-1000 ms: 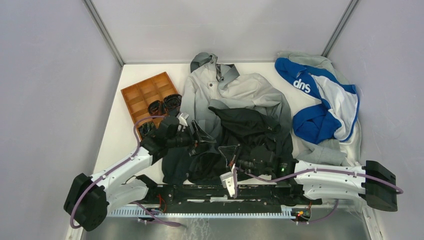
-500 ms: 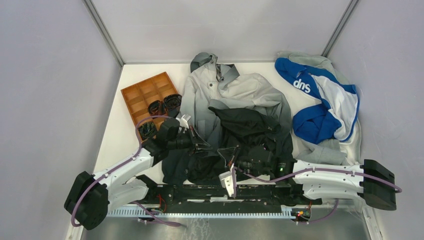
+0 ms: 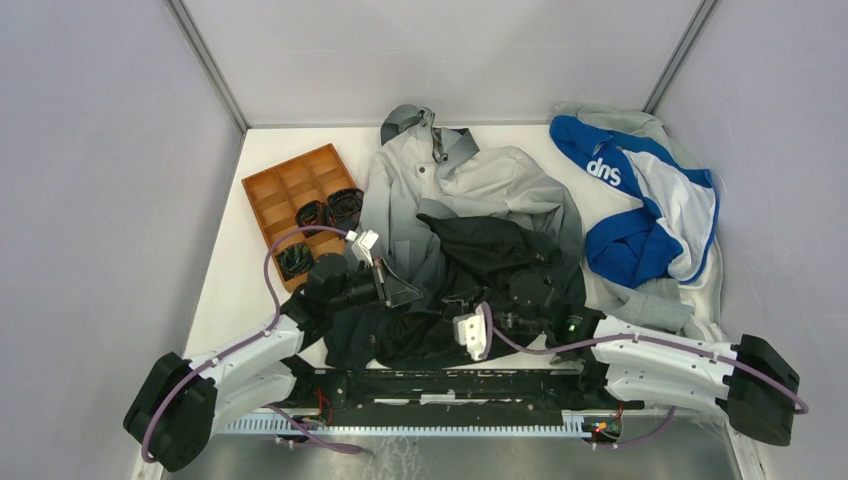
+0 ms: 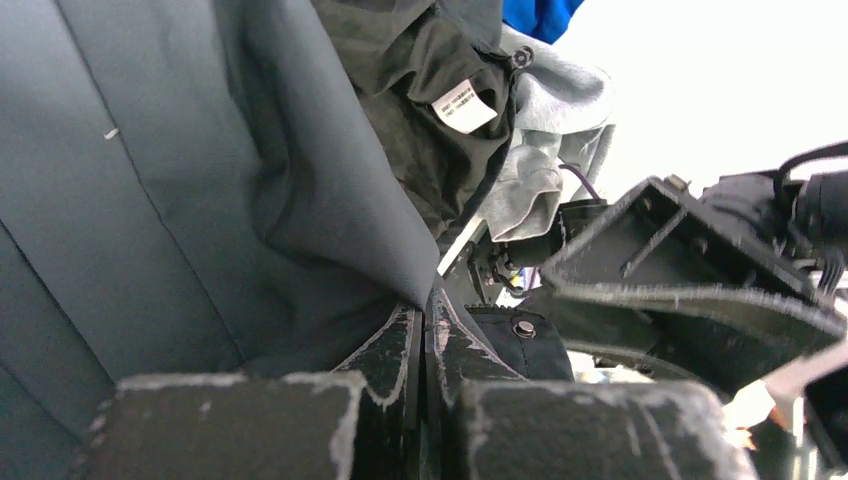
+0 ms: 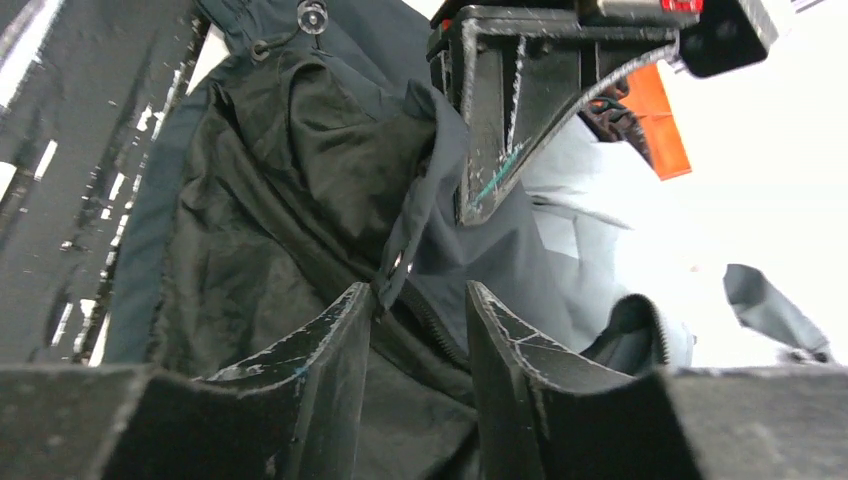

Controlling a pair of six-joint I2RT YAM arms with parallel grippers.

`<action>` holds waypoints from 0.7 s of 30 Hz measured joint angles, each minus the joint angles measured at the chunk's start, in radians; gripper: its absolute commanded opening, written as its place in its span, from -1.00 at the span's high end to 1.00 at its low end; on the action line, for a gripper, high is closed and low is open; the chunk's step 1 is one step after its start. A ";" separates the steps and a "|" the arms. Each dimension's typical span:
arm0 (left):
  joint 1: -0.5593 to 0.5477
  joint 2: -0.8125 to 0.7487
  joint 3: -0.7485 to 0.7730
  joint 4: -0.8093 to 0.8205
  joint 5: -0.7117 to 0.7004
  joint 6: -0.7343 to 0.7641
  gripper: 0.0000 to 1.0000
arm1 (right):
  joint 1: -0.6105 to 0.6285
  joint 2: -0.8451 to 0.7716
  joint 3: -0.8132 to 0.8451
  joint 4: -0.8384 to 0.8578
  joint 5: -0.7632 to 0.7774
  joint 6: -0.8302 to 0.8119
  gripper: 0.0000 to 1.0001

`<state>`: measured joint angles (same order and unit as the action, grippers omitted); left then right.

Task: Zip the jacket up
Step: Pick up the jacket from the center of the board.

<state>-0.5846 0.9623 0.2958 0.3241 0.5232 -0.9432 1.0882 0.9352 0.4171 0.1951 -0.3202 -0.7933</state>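
Arms gather jacket (image 3: 470, 200) front ahead of zipping

The jacket lies unzipped mid-tabletop (image 3: 232, 285). The left pincer (image 4: 425, 310) is clamped on its dark lower edge, while the right pincer (image 5: 420, 295) gapes around the zipper (image 5: 435, 335). Next, likely: bring both zipper ends together.

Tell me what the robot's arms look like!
The left arm and right arm have white shells, black joints and chunky black ends. A thin purple cable loops along each. The left gripper and right gripper are black, with scuffed, pointed fingers.
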 measured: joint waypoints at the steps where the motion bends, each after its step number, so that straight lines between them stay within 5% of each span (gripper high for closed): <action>1: 0.000 -0.009 -0.018 0.028 -0.001 0.016 0.96 | -0.026 -0.007 -0.001 -0.004 -0.032 0.023 0.01; 9: 0.000 -0.054 -0.059 0.134 -0.007 0.142 0.96 | -0.249 -0.079 -0.040 -0.047 -0.317 0.155 -0.35; 14: 0.000 -0.063 -0.074 0.170 -0.006 0.196 0.96 | -0.350 -0.091 -0.081 -0.010 -0.406 0.284 -0.96; 21: 0.000 -0.063 -0.097 0.225 0.007 0.229 0.96 | -0.407 -0.090 -0.140 0.150 -0.433 0.533 -0.96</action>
<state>-0.5846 0.8989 0.1993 0.5488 0.5304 -0.7143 0.6815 0.8452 0.2768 0.3447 -0.7532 -0.2607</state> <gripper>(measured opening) 0.034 0.979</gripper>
